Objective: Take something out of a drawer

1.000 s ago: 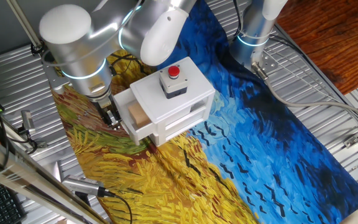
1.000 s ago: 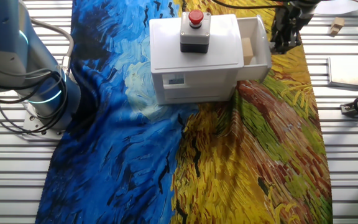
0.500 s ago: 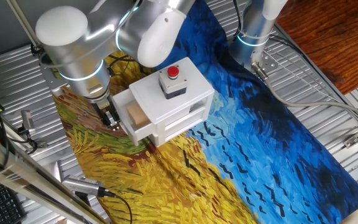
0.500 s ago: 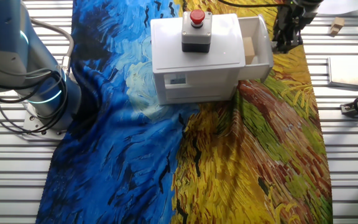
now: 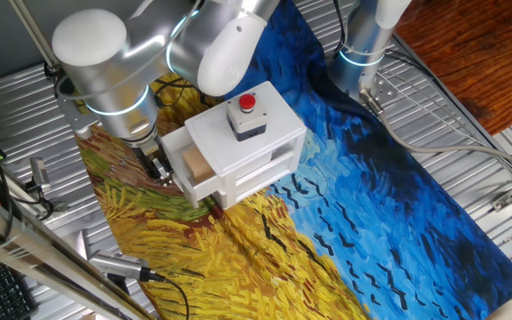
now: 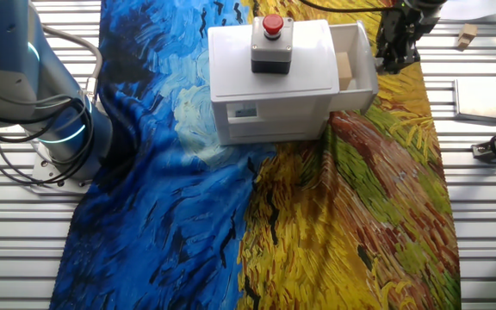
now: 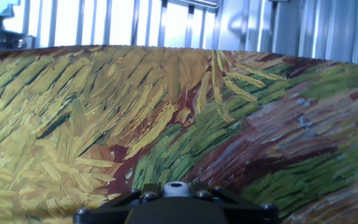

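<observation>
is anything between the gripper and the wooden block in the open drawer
Yes: the drawer's white front wall. The gripper sits low outside that wall, while the wooden block lies inside. From above, nothing visible covers the block.

The cloth (image 5: 345,204) is the loud part: a painted-brushstroke print, deep and light blue swirls with small black dashes on one half, yellow and ochre strokes with green and rusty brown streaks on the other. Hand view is basically all yellow, green and maroon strokes. On it sits a plain white box (image 5: 247,142), with a red push-button (image 5: 248,103) on a grey base on top. The drawer (image 6: 356,65) is white too, and the little block (image 6: 344,67) inside is tan, wood-coloured. The tool (image 6: 397,53) is black. The arm (image 5: 105,62) is silver-grey and white with a glowing cyan ring. The counter (image 6: 489,215) is ribbed bare silver metal.
</observation>
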`<state>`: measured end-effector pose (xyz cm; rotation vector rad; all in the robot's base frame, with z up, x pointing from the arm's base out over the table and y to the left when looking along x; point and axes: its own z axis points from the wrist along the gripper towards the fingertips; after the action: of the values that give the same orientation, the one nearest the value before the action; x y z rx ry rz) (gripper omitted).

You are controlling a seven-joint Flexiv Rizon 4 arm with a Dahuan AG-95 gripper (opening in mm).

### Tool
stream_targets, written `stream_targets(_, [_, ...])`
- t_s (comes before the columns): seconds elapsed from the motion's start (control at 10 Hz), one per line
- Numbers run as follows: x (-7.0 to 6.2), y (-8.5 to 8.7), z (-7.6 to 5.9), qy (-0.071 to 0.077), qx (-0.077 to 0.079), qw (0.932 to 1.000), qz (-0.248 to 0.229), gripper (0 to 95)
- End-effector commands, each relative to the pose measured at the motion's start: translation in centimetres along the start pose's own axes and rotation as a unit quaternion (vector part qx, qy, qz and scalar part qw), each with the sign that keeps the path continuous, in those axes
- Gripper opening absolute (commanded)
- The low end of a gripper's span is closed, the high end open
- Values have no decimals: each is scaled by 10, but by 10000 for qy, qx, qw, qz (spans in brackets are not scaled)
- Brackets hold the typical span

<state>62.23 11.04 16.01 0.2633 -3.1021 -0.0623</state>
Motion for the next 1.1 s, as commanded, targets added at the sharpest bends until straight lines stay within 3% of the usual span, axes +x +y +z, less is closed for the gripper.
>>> stream_targets(0.1, [1,0,0,-4,8,10000,-62,0])
stream_targets(1.1, [1,0,0,-121,64,9996,247,0])
